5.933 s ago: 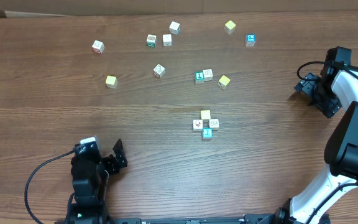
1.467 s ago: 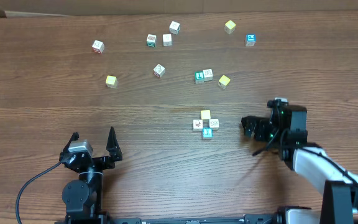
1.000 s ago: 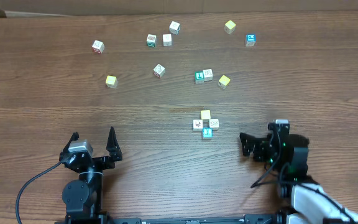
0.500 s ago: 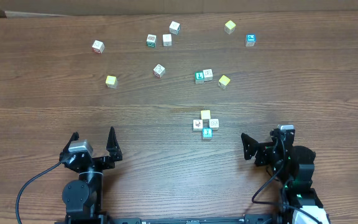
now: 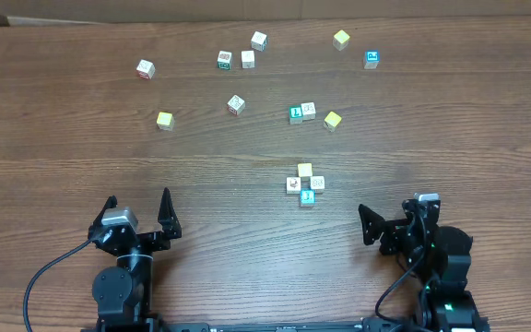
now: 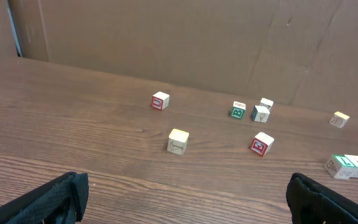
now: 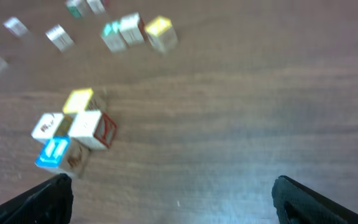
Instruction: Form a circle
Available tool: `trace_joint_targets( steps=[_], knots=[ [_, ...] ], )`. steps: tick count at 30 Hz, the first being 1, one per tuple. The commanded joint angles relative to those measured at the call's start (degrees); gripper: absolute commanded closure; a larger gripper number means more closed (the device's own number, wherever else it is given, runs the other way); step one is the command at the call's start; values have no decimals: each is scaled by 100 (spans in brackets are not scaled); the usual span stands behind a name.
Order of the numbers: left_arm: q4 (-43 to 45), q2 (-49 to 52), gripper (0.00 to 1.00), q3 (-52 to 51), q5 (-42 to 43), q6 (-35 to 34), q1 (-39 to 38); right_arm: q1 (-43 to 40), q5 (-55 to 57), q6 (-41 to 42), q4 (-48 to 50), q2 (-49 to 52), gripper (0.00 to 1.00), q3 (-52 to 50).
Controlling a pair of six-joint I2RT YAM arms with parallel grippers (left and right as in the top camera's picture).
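The circle (image 5: 304,183) is a tight cluster of four small cubes at mid-table: pale yellow at the back, two white picture cubes, cyan-blue at the front. In the right wrist view the circle (image 7: 73,127) lies at the left, blurred. My right gripper (image 5: 372,227) is open, low at the near right, a short way right of the circle and apart from it, nothing between its fingers (image 7: 48,199). My left gripper (image 5: 137,205) stands open at the near left, far from the circle, its fingers (image 6: 55,199) wide over bare wood.
Several loose cubes lie scattered across the back half of the table, among them a yellow one (image 5: 164,120), a green and white pair (image 5: 302,112) and a blue one (image 5: 371,59). A cardboard wall (image 6: 179,43) backs the table.
My right arm has swung from the far right edge to the right of the circle, then drawn back toward the near edge. The left arm straightened early on and has since held still.
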Motion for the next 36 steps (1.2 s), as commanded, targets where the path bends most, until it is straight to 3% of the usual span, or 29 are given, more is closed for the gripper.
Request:
trace_joint_targets(
  steps=[1, 17, 36],
  knots=[
    [9, -63, 1, -20, 24, 127, 31, 50, -85, 13, 17, -424, 0, -61],
    [9, -63, 0, -20, 24, 127, 31, 374, -81, 31, 22, -2221, 0, -59],
    [7, -63, 0, -20, 22, 127, 31, 374, -81, 31, 24, -2804, 0, -59]
  ],
)
